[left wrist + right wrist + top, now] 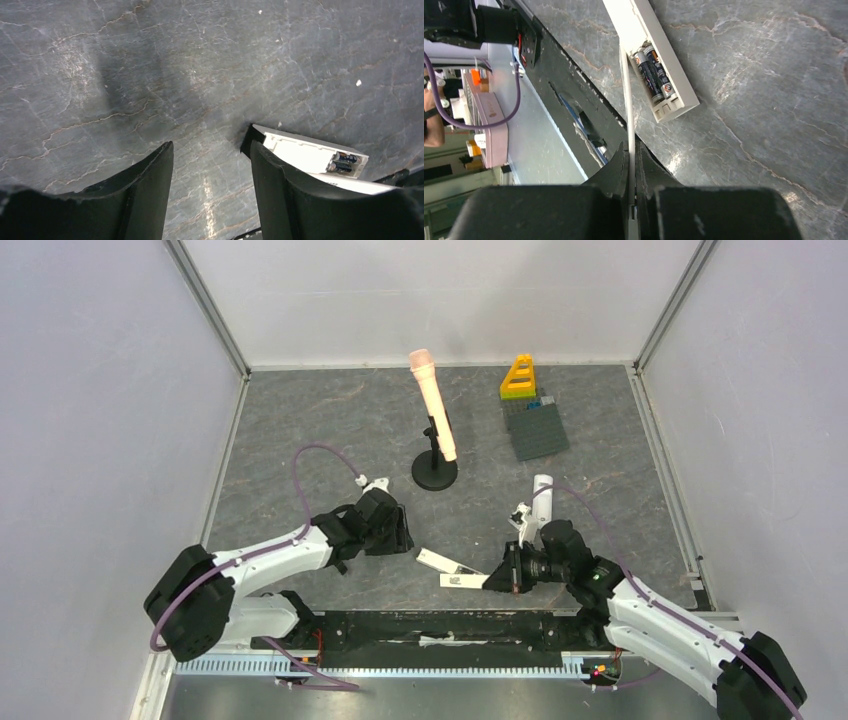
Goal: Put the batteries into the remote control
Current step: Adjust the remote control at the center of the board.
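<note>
A white remote lies back-up on the grey table between my arms. Its battery bay is open, and two dark batteries lie side by side in it. They also show in the left wrist view. No orange batteries are in view. My right gripper is shut on a thin white battery cover, seen edge-on just beside the remote. In the top view the cover is held near the remote's near end. My left gripper is open and empty, just left of the remote.
A second white remote lies behind my right arm. A pink microphone-shaped object leans on a black round stand at mid table. A yellow toy and a grey building plate sit at the back right. A black strip runs along the near edge.
</note>
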You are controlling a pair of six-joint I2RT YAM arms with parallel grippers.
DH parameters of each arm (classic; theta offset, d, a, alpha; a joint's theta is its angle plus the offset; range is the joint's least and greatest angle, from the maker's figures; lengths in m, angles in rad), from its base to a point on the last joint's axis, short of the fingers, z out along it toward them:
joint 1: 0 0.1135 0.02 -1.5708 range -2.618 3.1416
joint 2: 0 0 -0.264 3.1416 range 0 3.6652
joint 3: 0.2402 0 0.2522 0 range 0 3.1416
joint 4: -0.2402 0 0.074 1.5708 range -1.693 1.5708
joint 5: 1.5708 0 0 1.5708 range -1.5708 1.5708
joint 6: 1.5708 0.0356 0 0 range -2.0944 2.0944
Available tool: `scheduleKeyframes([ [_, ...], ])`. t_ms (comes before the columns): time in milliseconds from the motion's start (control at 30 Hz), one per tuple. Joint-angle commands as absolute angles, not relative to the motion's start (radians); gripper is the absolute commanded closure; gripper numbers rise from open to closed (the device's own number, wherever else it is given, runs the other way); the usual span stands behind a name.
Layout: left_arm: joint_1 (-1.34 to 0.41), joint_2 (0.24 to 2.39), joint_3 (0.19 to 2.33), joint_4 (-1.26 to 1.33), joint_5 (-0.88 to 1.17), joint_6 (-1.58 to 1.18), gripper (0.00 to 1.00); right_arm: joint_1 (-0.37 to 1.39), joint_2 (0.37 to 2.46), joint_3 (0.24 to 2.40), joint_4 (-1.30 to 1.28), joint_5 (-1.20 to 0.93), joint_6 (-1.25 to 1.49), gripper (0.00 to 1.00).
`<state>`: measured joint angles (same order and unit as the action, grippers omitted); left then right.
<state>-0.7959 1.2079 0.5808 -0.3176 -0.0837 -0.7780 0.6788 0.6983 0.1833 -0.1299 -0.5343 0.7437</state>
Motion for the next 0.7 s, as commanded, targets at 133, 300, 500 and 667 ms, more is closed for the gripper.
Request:
scheduleKeyframes([
  [133, -0.792, 1.274, 0.535, -0.162, -0.143, -0.905, 0.38, 0.679, 0.704, 0.15, -0.044, -0.352, 0.825, 1.0],
  [300, -0.792, 1.274, 0.522, -0.126, -0.149, -0.908, 0.38, 0.68, 0.728, 0.131, 0.032, -0.309, 0.863, 1.0],
  [500, -0.783, 1.252, 0.527, -0.144, -0.172, -0.901, 0.39, 0.68, 0.722, 0.168, 0.054, -0.418, 0.877, 1.0],
  [667, -0.762, 1.19, 0.512, -0.149, -0.193, -0.897, 0.38, 0.679, 0.713, 0.203, 0.135, -0.503, 0.976, 1.0],
])
